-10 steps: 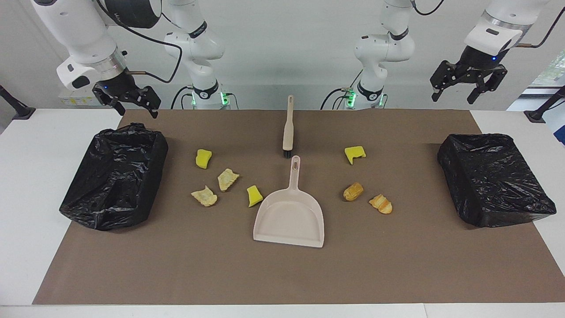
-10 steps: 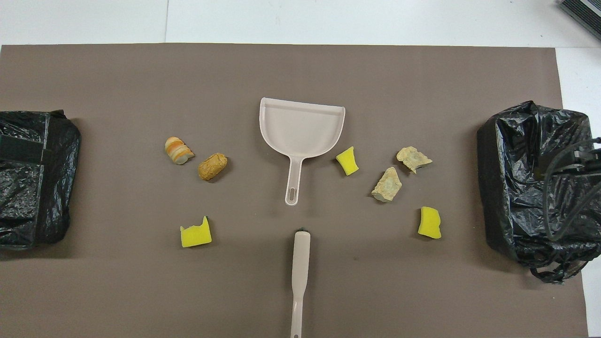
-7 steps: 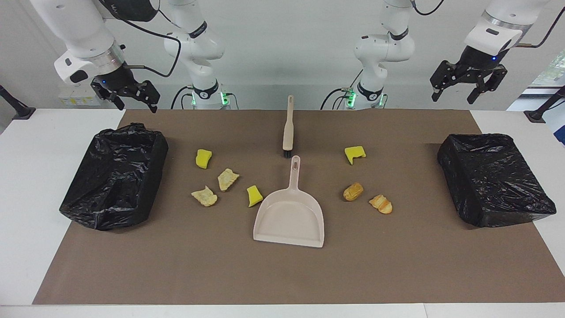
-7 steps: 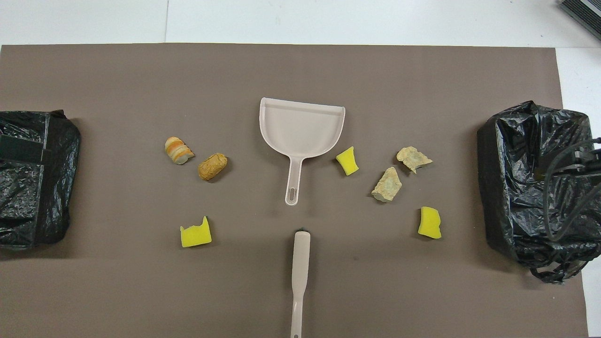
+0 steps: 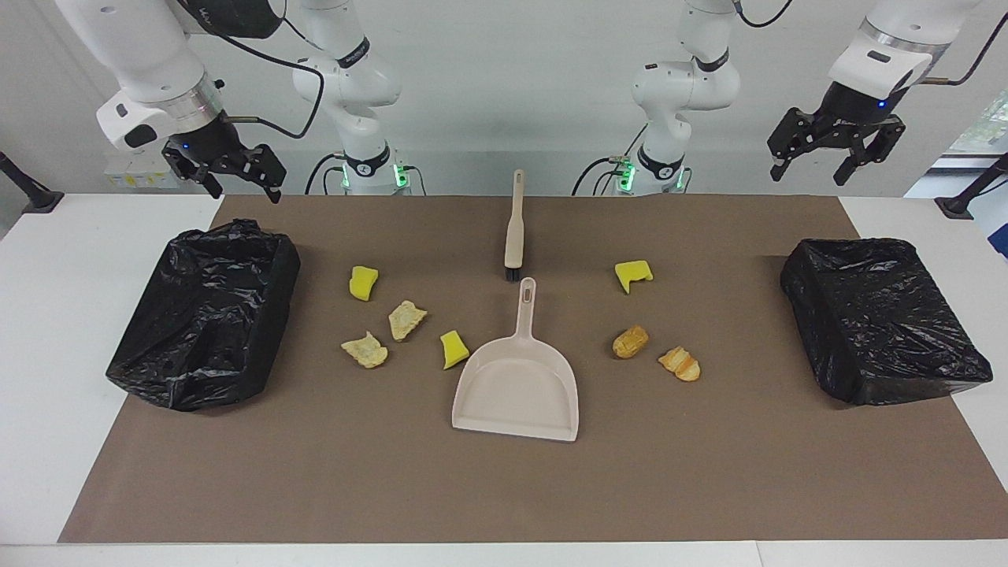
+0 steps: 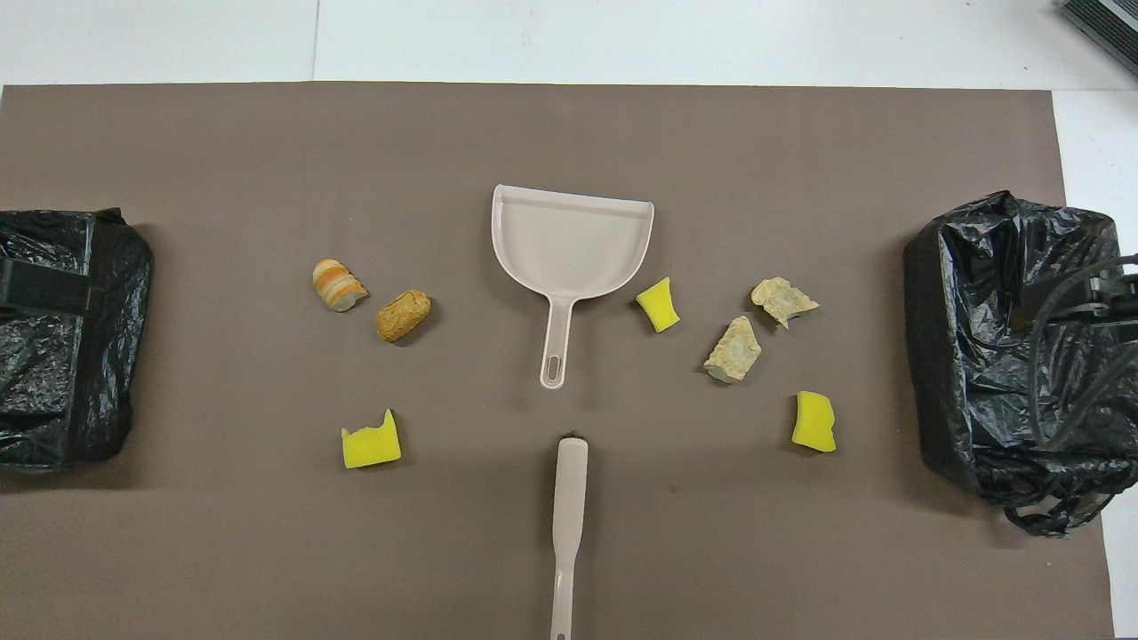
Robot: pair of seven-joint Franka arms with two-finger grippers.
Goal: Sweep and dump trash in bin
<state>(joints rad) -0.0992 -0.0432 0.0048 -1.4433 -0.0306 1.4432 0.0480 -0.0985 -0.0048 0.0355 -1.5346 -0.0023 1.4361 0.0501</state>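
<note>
Left gripper [image 5: 836, 160] and right gripper [image 5: 226, 172], both open and empty, I hold above the bin-bag [image 5: 882, 319] ends; trash [image 5: 631, 342] unswept beside dustpan [image 5: 516, 390].

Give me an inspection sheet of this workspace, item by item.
Surface: brown mat on white table.
Job's things: seven scraps loose on the mat; dustpan and brush mid-mat; black-lined bins at both ends.
Clutter: nothing seen.
Grippers: left gripper and right gripper open, raised, empty.
Cables: black leads on both arms.
Surroundings: plain wall.
</note>
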